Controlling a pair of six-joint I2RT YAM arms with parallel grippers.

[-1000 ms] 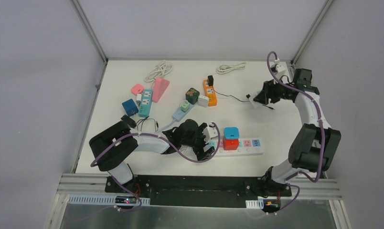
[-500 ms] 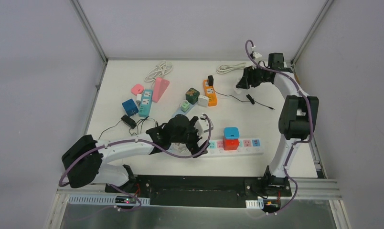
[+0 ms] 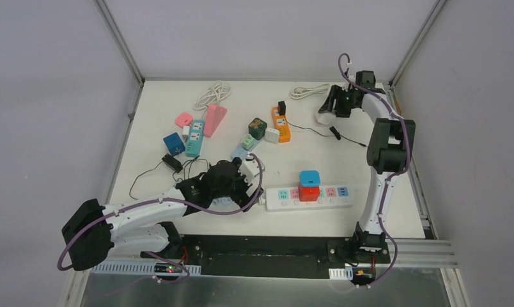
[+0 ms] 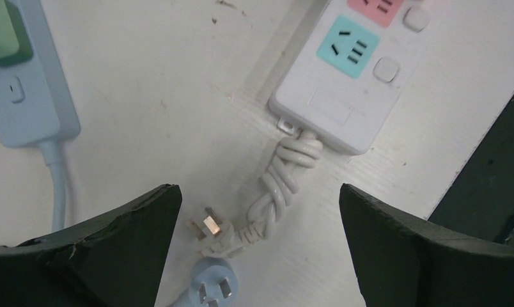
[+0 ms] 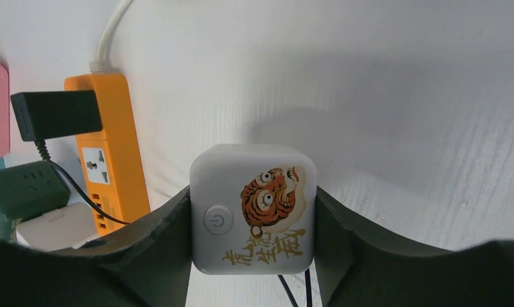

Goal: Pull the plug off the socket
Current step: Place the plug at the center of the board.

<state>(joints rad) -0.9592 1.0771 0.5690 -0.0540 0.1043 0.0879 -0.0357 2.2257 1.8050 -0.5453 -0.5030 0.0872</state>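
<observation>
Top view: the left jaws hang wide open and empty over the near counter, just left of the white power strip. A red cube plug with a blue one on top sits in the strip. At the far right, the right jaws hold the white cube plug, well apart from the strip.

Left wrist: spread fingers frame the strip's end, its knotted cord and a pale blue strip.

Right wrist: the jaws, half closed, clamp the tiger-printed plug above the counter. An orange strip lies to the left.

Prongs of the white tiger cube are hidden, and the bottom edge crops the blue plug.
</observation>
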